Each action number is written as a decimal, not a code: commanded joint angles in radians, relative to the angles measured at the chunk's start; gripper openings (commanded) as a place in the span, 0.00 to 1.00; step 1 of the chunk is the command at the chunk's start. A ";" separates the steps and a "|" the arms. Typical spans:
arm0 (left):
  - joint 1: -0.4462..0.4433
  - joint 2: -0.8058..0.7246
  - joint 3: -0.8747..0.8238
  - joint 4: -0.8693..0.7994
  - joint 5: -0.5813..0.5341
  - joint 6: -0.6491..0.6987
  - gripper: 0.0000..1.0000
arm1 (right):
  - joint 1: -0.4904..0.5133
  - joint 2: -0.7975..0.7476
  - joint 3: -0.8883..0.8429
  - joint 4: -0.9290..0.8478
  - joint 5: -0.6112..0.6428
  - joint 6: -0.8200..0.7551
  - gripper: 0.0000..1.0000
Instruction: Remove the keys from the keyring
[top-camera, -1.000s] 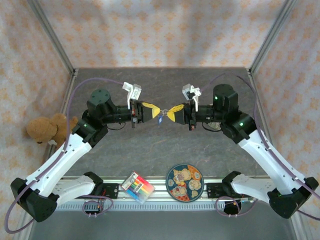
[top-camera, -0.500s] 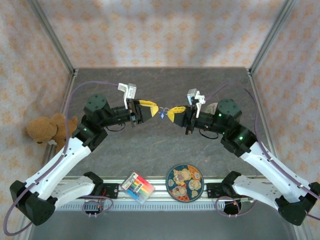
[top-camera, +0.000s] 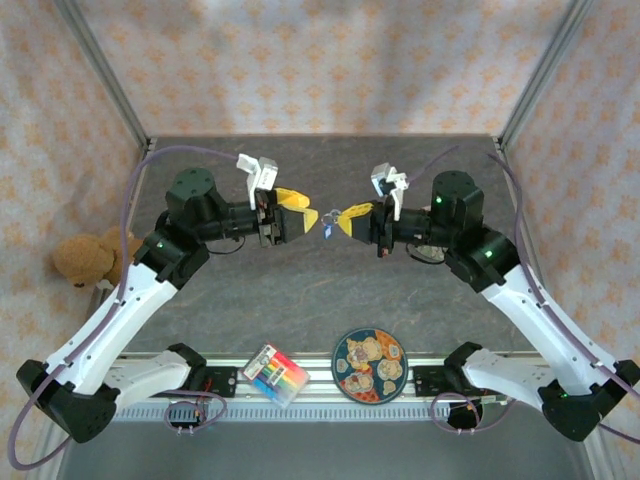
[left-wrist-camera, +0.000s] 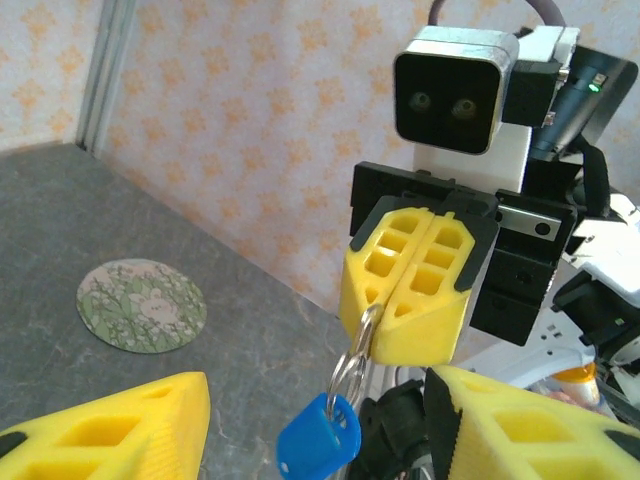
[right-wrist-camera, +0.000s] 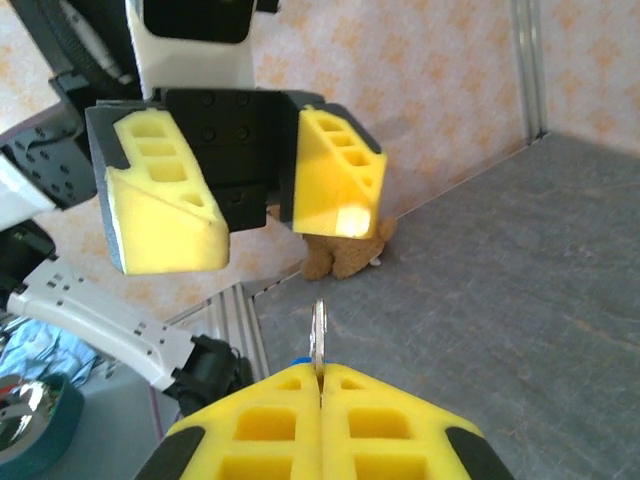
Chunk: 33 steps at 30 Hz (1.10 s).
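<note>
Blue keyring (left-wrist-camera: 318, 440) clenched in right claw (top-camera: 343, 219) | left claw (top-camera: 312, 215) released | plate (top-camera: 369, 366) well apart

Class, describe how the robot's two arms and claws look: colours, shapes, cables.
The left arm and right arm have white links, black joints and small green lights, each trailing a purple cable. The left claw and right claw have yellow wedge-shaped fingers with hollow cells on black mounts.
</note>
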 joint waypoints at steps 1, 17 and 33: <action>0.006 0.020 0.053 -0.056 0.093 0.047 0.57 | -0.008 0.014 0.061 -0.054 -0.104 -0.043 0.00; 0.004 0.049 0.050 -0.036 0.202 0.016 0.55 | -0.022 0.049 0.083 -0.035 -0.168 -0.020 0.00; -0.008 0.069 0.052 -0.011 0.225 0.000 0.11 | -0.022 0.046 0.077 -0.021 -0.163 -0.013 0.00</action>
